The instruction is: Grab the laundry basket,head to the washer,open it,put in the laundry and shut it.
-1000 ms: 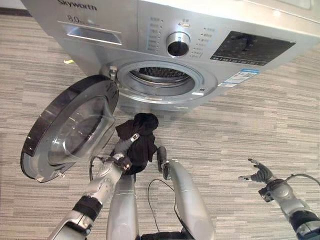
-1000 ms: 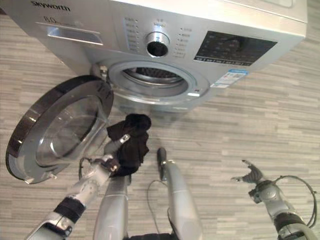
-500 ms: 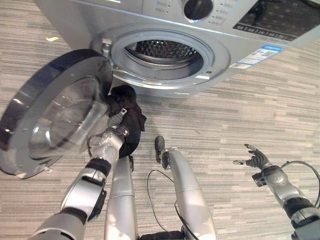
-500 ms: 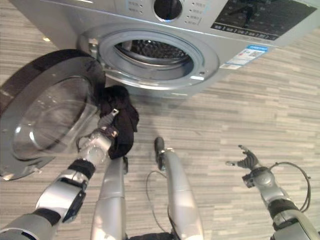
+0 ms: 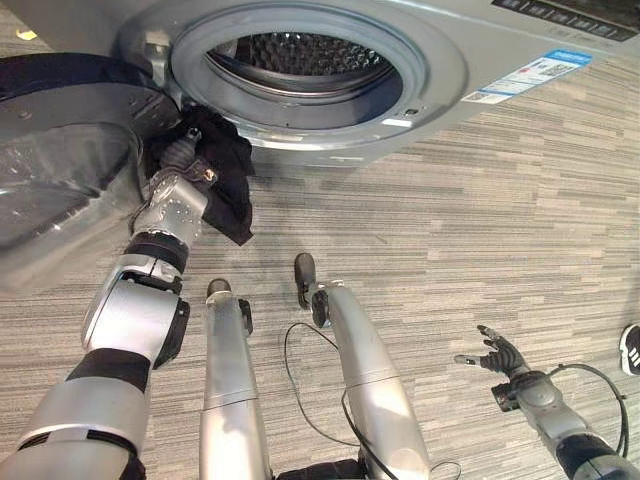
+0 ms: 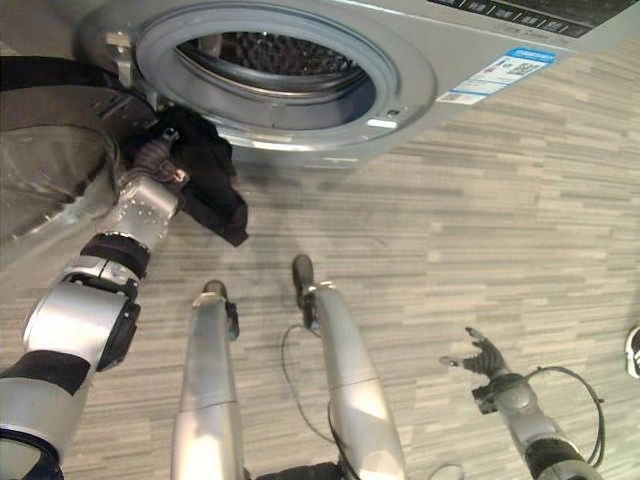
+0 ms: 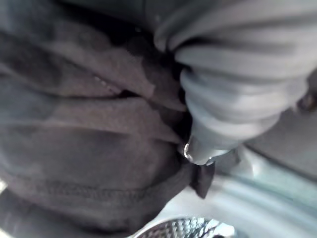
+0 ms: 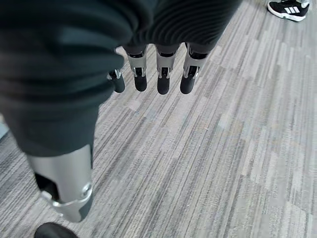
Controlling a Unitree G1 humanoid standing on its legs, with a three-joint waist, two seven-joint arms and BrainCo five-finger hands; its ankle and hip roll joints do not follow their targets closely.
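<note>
Laundry, a bunched black garment (image 5: pixel 222 178), sits in the left hand (image 5: pixel 180 160), fingers curled round the cloth, just below and to the left of the washer's opening (image 5: pixel 300 65). It hangs at the lower left rim of the drum mouth, touching or almost touching the grey door seal, but not yet through it. The left wrist view backs that up: dark folds of cloth pressed against the ribbed cover, with a glimpse of perforated drum metal beyond.

Round that, the washer (image 6: pixel 420 60) stands with its door (image 5: pixel 60 150) swung wide to the left of the opening, so the opening step reads as done. The drum looks bare inside as far as can be seen.

Well away from the washer, low on the right over the striped floor (image 5: pixel 500 220), the right hand (image 5: pixel 495 353) hangs idle, fingers spread and holding nothing; its wrist view shows them straight over the floor, with a person's shoe (image 8: pixel 292 8) off at the edge.

By my reckoning: fetching and opening are behind us, loading is under way, and shutting the door remains.
</note>
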